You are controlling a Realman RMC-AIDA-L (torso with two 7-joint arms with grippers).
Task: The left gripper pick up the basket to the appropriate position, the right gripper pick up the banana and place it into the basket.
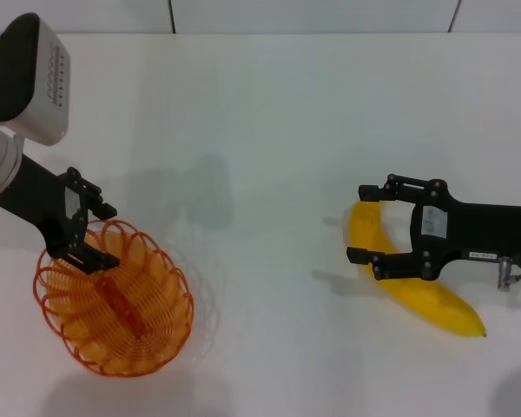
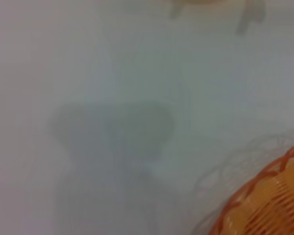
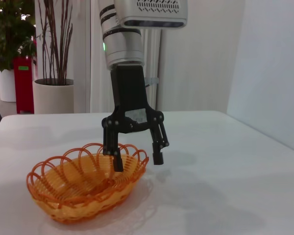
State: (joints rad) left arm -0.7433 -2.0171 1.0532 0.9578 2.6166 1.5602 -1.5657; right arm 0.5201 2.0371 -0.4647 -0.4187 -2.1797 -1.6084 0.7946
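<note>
Left end effector [image 1: 93, 234] spread open, straddling basket [image 1: 113, 308] rim nr desk's left edge, ready to grip; right end effector [image 1: 371, 222] open above banana [image 1: 412, 282].

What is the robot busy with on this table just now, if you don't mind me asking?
The left arm is closing in. The left end effector is open, straddling the rim of the orange basket, one finger inside, one outside. The right end effector is open above the banana, which lies on the white table. Neither object looks lifted yet.
</note>
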